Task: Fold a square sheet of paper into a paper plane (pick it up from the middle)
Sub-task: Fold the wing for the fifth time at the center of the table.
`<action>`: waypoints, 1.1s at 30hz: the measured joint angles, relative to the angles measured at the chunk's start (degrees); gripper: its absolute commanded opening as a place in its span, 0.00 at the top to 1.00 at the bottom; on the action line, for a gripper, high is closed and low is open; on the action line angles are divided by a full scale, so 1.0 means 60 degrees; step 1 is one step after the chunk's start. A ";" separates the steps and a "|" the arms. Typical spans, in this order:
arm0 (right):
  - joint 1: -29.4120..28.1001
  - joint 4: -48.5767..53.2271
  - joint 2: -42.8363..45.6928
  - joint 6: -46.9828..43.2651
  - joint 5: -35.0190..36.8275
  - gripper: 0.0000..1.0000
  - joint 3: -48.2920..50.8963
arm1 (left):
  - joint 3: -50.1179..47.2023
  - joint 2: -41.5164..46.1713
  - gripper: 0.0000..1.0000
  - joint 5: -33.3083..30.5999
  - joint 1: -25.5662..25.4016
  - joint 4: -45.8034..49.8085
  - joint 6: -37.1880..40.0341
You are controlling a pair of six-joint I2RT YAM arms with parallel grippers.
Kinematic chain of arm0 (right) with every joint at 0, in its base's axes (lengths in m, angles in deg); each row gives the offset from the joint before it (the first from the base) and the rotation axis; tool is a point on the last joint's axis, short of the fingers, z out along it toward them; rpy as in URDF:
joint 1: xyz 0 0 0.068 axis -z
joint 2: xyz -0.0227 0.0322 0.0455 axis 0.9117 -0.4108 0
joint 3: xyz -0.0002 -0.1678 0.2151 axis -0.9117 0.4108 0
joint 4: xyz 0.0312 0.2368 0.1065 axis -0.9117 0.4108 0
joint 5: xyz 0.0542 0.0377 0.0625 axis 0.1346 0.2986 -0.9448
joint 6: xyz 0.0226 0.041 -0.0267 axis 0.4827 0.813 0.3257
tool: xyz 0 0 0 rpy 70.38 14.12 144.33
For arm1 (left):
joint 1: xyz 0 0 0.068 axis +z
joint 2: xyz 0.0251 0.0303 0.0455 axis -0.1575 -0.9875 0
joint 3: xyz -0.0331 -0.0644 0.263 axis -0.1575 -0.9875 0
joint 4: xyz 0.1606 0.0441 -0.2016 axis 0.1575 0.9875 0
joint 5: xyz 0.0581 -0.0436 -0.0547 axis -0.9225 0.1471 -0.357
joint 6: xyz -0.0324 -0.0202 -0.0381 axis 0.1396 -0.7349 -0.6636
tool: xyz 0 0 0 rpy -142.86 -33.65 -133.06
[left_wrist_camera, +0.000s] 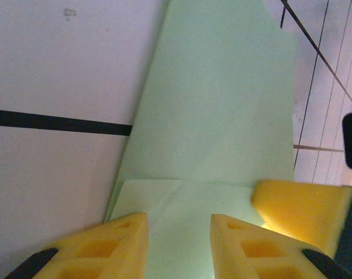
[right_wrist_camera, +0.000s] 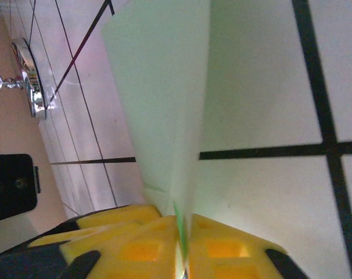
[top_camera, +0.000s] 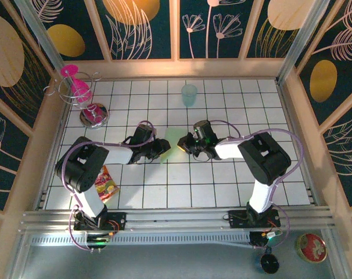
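Right wrist view: the right claw [right_wrist_camera: 183, 226] is seen clamped together on a folded edge of the paper plane [right_wrist_camera: 158, 87], whose light green body runs ahead of that claw over the worktop [right_wrist_camera: 269, 87]. The left claw [left_wrist_camera: 179, 232] stands apart, with the paper's near flap lying flat between and just ahead of its fingers. Paper this thin is judged light, limp and easily torn, so it is best gripped on the stiffer fold; open tiles are seen around both claws, with a cup [top_camera: 189, 94] well ahead.
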 measured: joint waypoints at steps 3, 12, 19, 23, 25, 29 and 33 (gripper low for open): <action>0.0062 0.0007 0.0000 -0.0022 0.0062 0.99 -0.0018 | -0.0004 0.0259 0.60 0.0022 0.0000 0.0080 0.0335; 0.0076 0.0204 0.0525 0.0339 0.0408 1.00 0.0015 | -0.0259 0.1588 0.48 -0.0820 -0.0284 -0.0033 0.1974; 0.0321 0.0288 0.1300 0.0758 0.0535 1.00 0.0164 | 0.0018 0.1534 0.47 -0.2164 -0.1519 0.0412 0.3963; 0.0455 0.0437 0.1472 0.0914 0.0532 1.00 0.0248 | 0.0339 0.1268 0.48 -0.2732 -0.1650 0.0510 0.4805; 0.0492 0.0437 0.1472 0.0954 0.0525 1.00 0.0248 | 0.0470 0.1104 0.48 -0.2951 -0.1687 0.0517 0.5118; 0.0503 0.0437 0.1472 0.1100 0.0492 1.00 0.0266 | 0.0539 0.0914 0.48 -0.3260 -0.1821 0.0510 0.5694; 0.0503 0.0437 0.1472 0.1158 0.0444 1.00 0.0266 | 0.0539 0.0754 0.48 -0.3483 -0.2000 0.0430 0.6189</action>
